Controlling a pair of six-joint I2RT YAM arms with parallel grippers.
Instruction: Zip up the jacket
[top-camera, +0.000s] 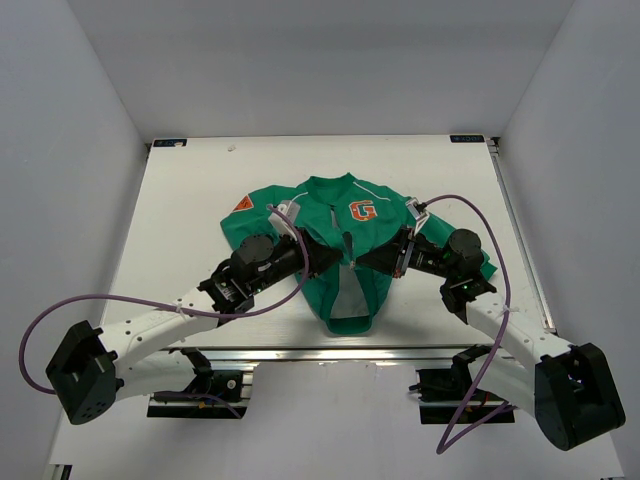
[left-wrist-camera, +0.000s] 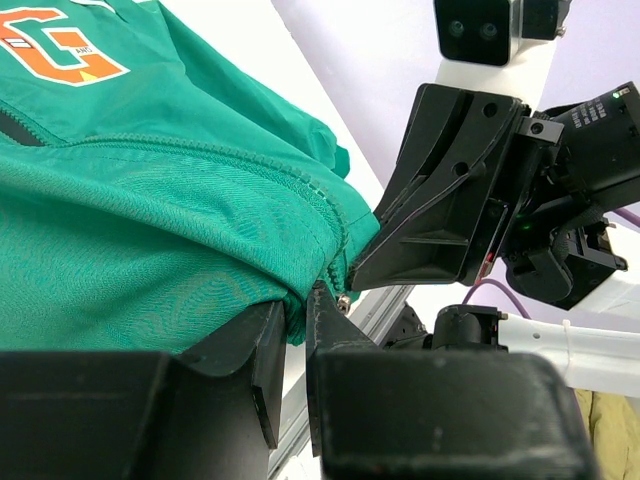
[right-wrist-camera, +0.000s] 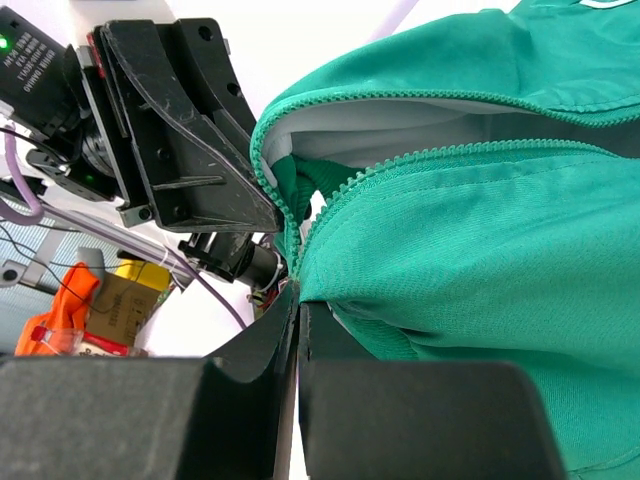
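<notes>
The green jacket lies mid-surface, its zipper open toward the near edge. The left tool and the right tool each clench a front edge there.

Bright even light from above, soft shadow under the jacket, blurry foreground in wrist views.

The top view looks down from high behind the robot, far enough back to take in the whole desk and the jacket. Each wrist camera looks forward along its own fingers, from the left gripper and the right gripper, very near the cloth. All three views share the jacket's lower zip. Each wrist view also faces the other gripper.
</notes>
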